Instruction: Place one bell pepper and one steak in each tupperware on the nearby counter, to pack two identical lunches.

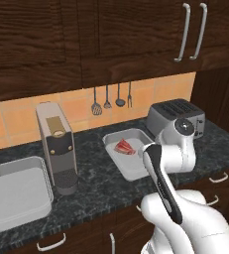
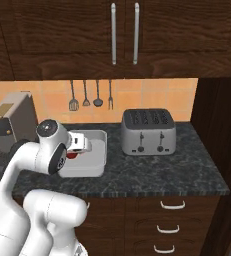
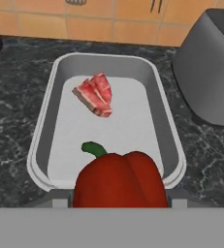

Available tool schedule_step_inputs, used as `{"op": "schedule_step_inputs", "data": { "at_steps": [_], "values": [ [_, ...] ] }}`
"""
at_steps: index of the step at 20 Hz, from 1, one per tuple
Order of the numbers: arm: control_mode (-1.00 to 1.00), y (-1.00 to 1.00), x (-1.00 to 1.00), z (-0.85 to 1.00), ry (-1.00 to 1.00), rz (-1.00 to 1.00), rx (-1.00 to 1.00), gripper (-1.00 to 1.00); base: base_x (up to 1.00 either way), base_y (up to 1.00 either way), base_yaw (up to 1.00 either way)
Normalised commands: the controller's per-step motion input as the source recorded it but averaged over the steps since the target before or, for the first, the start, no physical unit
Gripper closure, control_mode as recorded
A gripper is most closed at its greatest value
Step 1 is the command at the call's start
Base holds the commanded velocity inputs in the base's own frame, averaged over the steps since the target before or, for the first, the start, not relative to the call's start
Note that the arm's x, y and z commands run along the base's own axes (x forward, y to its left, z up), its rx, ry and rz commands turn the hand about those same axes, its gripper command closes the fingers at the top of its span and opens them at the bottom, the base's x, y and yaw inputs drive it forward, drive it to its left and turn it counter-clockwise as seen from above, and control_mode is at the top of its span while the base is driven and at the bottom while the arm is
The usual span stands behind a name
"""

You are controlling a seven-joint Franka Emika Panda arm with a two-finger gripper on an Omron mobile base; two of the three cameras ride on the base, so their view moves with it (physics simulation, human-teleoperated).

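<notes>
Nearest the hand camera, a red bell pepper point(image 3: 119, 180) with a curled green stem is sitting right between the gripper point(image 3: 118, 202) fingers, which are pinching it from both sides, their tips only just peeking out at its lower corners. The pepper is hanging over the near end of a pale grey tupperware point(image 3: 45, 123) on the black marbled counter point(image 3: 16, 111). Further in, a pinkish-red steak point(image 3: 95, 95) with pale streaks is lying on the container floor, toward its far left part and well apart from the pepper. In the left base view the white arm is bending over this same tupperware point(image 1: 117, 159), with the steak point(image 1: 125, 146) showing just left of the wrist. In the right base view the wrist is covering the container's left side, and a bit of red is showing under the hand. Off to the left a coffee machine point(image 1: 56, 146) is standing upright, and beyond it a second tupperware point(image 1: 17, 193) is lying on the counter. A silver toaster point(image 2: 148, 131) is standing just to the right of the first container. Behind it all, utensils point(image 1: 112, 100) are hanging on the orange tiled wall.
</notes>
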Motion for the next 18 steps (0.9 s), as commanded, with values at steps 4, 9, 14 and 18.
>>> {"op": "schedule_step_inputs", "data": {
  "at_steps": [4, 9, 14, 18],
  "values": [
    [-1.0, 0.01, 0.46, -0.27, 0.27, 0.0, 0.0, 1.0, 0.0, 0.0, 0.0],
    [-1.0, 0.05, 0.38, -0.08, 0.18, 0.0, 0.0, 1.0, 0.0, 0.0, 0.0],
    [-1.0, 0.0, 0.34, -0.33, 0.01, 0.0, 0.0, 1.0, 0.0, 0.0, 0.0],
    [-1.0, 0.06, 0.35, -0.43, 0.01, 0.0, 0.0, 1.0, 0.0, 0.0, 0.0]
  ]
}}
